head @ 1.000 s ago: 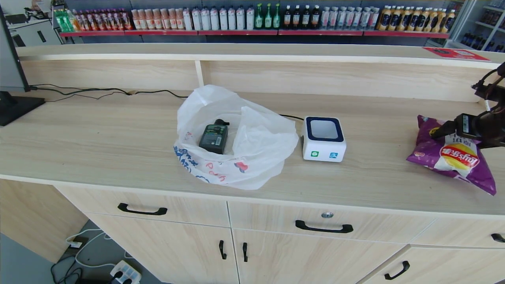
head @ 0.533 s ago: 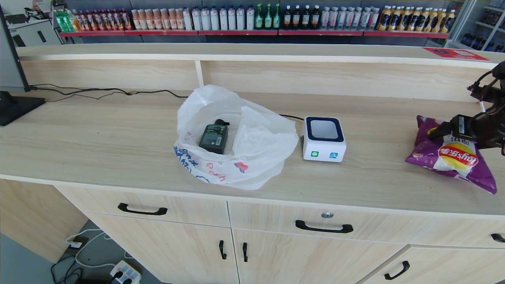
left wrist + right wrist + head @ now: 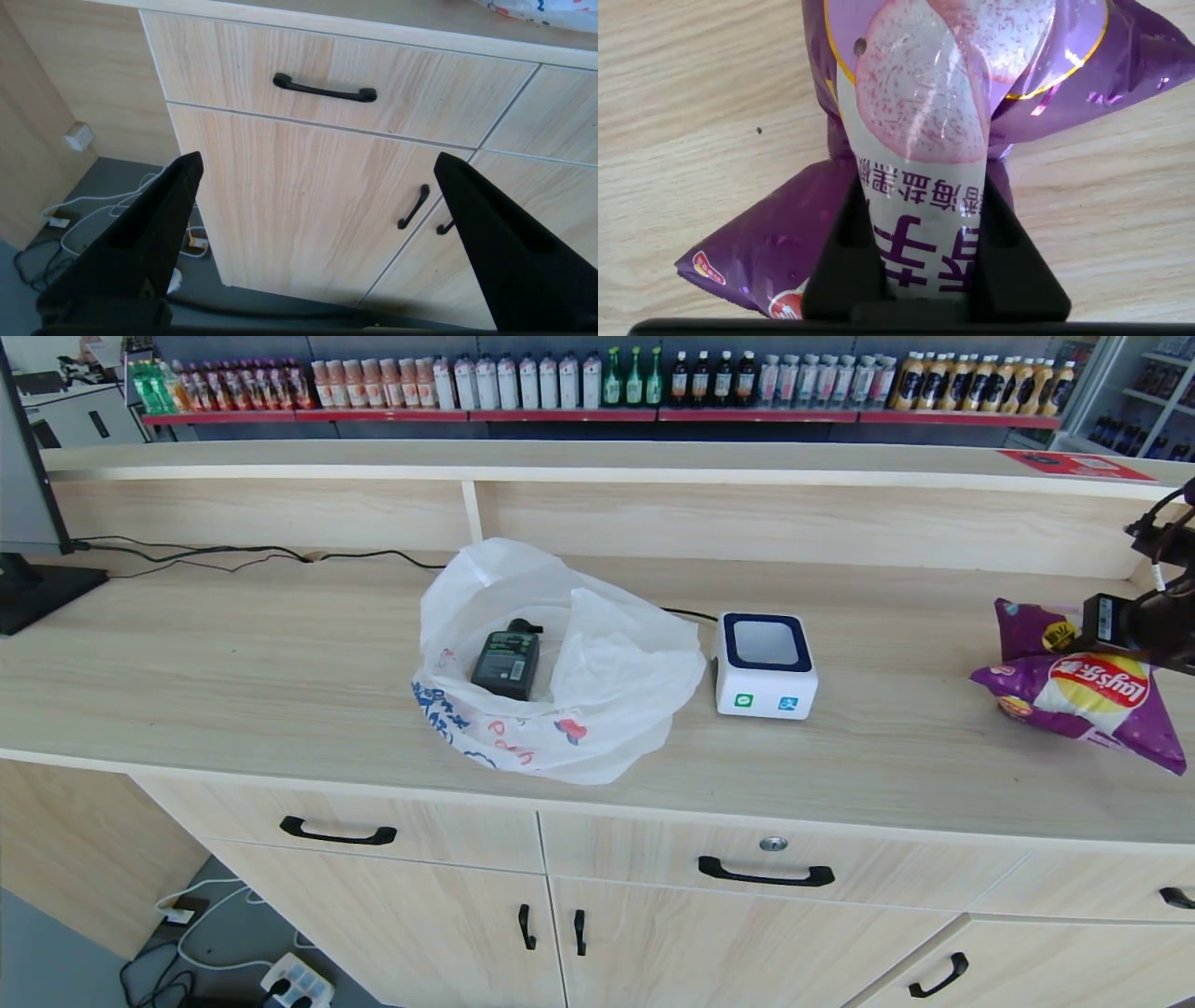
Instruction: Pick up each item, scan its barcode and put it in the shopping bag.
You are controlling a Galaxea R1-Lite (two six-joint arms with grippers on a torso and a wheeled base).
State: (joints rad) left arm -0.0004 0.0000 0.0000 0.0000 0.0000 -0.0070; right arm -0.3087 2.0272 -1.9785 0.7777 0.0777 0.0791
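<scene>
Black right gripper (image 3: pixel 923 210) clamped on one end of the purple chip bag (image 3: pixel 1083 695) at the wooden counter's (image 3: pixel 280 653) right end, well apart from the white scanner (image 3: pixel 766 663) and the shopping bag (image 3: pixel 607 663) holding a dark item (image 3: pixel 506 663); left gripper (image 3: pixel 313 224) spread wide, empty, low before the cabinet drawer (image 3: pixel 234 70).

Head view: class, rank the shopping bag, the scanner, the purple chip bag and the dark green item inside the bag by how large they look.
1. shopping bag, by far the largest
2. purple chip bag, clearly wider than the scanner
3. scanner
4. dark green item, smallest
</scene>
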